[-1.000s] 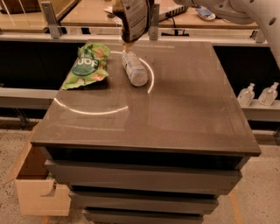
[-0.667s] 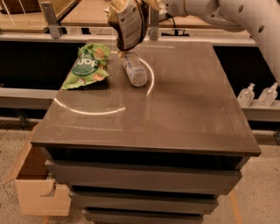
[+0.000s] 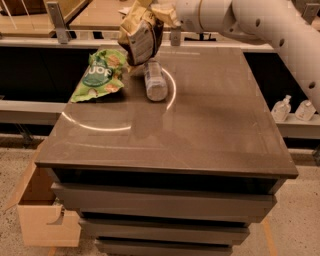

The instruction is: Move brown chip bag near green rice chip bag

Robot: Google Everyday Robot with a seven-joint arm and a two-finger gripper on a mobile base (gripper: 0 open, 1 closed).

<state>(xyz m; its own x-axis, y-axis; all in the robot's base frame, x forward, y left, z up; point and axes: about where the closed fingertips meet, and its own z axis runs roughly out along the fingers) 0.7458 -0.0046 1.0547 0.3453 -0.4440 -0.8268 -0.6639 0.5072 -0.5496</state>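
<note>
My gripper (image 3: 150,11) is at the top of the camera view, shut on the top of the brown chip bag (image 3: 140,37), a dark brown and pale yellow foil bag. The bag hangs tilted above the far left of the table (image 3: 200,130), its lower end just over the table between the other two things. The green rice chip bag (image 3: 100,75) lies flat to its lower left, close by. A clear plastic bottle (image 3: 154,80) lies on its side just right of the hanging bag.
My white arm (image 3: 260,25) reaches in from the upper right. A cardboard box (image 3: 40,210) sits on the floor at the left. Small bottles (image 3: 292,107) stand on a ledge at the right. A rail runs behind the table.
My gripper has carried the brown chip bag left and down, closer to the green rice chip bag. The green bag has not moved, but the bottle has turned slightly.
</note>
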